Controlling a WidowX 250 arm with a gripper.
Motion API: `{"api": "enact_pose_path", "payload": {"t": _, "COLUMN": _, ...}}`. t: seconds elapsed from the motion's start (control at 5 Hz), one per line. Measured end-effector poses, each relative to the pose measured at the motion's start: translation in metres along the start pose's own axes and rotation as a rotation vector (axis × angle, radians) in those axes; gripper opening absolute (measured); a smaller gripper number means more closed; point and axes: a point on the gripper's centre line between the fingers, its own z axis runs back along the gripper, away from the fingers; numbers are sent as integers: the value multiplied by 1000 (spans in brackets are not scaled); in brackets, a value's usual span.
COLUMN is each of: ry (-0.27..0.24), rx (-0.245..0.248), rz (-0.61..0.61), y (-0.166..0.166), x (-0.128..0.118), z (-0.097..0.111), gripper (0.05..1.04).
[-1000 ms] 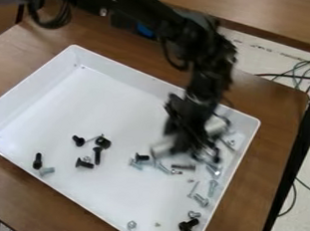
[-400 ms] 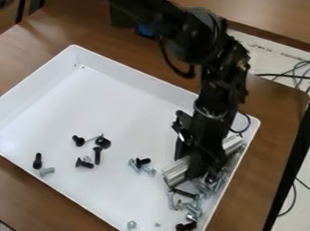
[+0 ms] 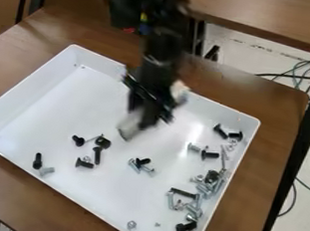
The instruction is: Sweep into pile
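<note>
White plastic tray [image 3: 57, 115] on the desk [image 3: 279, 101]: nearest, screws [image 3: 194, 209] straggle along its right wall in the view. A little farther back, a small knot of bolts [image 3: 142, 162] sits well apart from them, off to the left. Beyond that knot is the claw [image 3: 146, 118], clamped on a pale bar [image 3: 129, 128] slanting near-left to far-right, so its long side probably should lead rightward
</note>
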Motion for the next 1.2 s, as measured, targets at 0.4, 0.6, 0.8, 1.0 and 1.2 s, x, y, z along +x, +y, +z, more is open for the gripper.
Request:
{"api": "enact_pose_path", "payload": {"t": 0.4, "ry": 70, "rx": 39, "rz": 184, "y": 86, "x": -34, "z": -2, "gripper": 353}}
{"api": "enact_pose_path", "payload": {"t": 0.6, "ry": 62, "rx": -22, "rz": 249, "y": 123, "x": -76, "z": -38, "gripper": 354}}
{"api": "enact_pose_path", "payload": {"t": 0.8, "ry": 37, "rx": -6, "rz": 274, "y": 162, "x": -101, "z": -58, "gripper": 353}}
{"api": "enact_pose_path", "payload": {"t": 1.0, "ry": 58, "rx": -45, "rz": 296, "y": 166, "x": -110, "z": -82, "gripper": 354}}
{"api": "enact_pose_path", "payload": {"t": 1.2, "ry": 84, "rx": -30, "rz": 240, "y": 155, "x": -95, "z": -85, "gripper": 353}}
